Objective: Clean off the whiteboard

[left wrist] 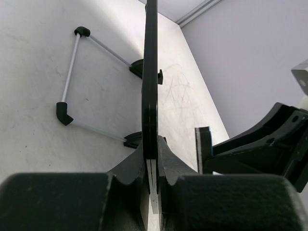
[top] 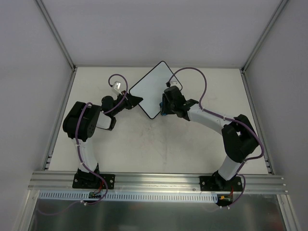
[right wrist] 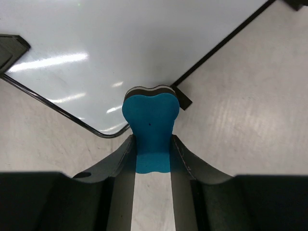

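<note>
The whiteboard (top: 153, 90), white with a thin black frame, stands turned like a diamond at the back middle of the table. My left gripper (top: 135, 101) is shut on its left corner. In the left wrist view the board (left wrist: 150, 72) shows edge-on, with the frame clamped between the fingers of the left gripper (left wrist: 153, 153). My right gripper (top: 165, 105) is shut on the blue eraser (right wrist: 150, 122), which is squeezed between its fingers (right wrist: 126, 154). The eraser's dark felt tip is held clear of the board (right wrist: 120, 43) near its lower corner. The board's face looks white, with only a faint smudge.
The board's wire stand with black feet (left wrist: 64, 113) rests on the table (top: 168, 144) behind it. The right arm's eraser end (left wrist: 204, 147) shows beside the board in the left wrist view. Grey walls and metal posts enclose the table. An aluminium rail (top: 159, 180) runs along the near edge.
</note>
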`<state>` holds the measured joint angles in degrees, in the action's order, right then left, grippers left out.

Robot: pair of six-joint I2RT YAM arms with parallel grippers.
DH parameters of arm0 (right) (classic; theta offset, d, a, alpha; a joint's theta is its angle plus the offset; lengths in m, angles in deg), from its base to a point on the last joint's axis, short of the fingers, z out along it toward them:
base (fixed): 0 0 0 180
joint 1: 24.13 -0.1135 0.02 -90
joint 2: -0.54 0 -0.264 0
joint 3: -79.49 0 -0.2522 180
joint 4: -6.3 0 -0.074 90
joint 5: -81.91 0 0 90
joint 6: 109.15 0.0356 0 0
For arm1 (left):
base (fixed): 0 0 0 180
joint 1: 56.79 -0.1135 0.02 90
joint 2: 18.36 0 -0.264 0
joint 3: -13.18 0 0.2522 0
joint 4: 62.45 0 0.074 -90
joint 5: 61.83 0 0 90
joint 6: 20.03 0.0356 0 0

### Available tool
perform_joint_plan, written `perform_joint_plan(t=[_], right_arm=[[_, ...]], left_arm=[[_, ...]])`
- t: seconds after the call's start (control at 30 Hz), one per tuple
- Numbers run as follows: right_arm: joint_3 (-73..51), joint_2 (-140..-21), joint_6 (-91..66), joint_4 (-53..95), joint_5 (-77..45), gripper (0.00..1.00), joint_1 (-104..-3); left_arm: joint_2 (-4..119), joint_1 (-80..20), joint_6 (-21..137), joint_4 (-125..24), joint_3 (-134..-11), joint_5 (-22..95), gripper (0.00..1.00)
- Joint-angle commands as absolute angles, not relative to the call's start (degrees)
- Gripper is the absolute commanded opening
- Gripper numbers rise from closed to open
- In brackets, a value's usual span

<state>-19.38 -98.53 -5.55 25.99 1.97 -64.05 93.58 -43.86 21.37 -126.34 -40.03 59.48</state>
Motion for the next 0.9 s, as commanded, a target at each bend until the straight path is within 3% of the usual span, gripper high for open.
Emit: perform_joint_plan(t=[0.0,0.3,0.87], right_arm=[[-15.56,-95.70,-9.75,37.70,7.20,0.00,-63.07],[-15.73,-98.51,-11.77,48.53,3.25,0.01,-54.03],[-14.15,-105.63,-12.30,49.32,1.40,0.08,-53.40]], left_arm=[[93.70,-42.46,23.83,-145.02,-39.69,62.10,0.00],[93.44,-42.46,24.00,-145.02,-39.34,62.01,0.00],[93.71,-42.46,24.00,-145.02,-39.08,61.66,0.00]])
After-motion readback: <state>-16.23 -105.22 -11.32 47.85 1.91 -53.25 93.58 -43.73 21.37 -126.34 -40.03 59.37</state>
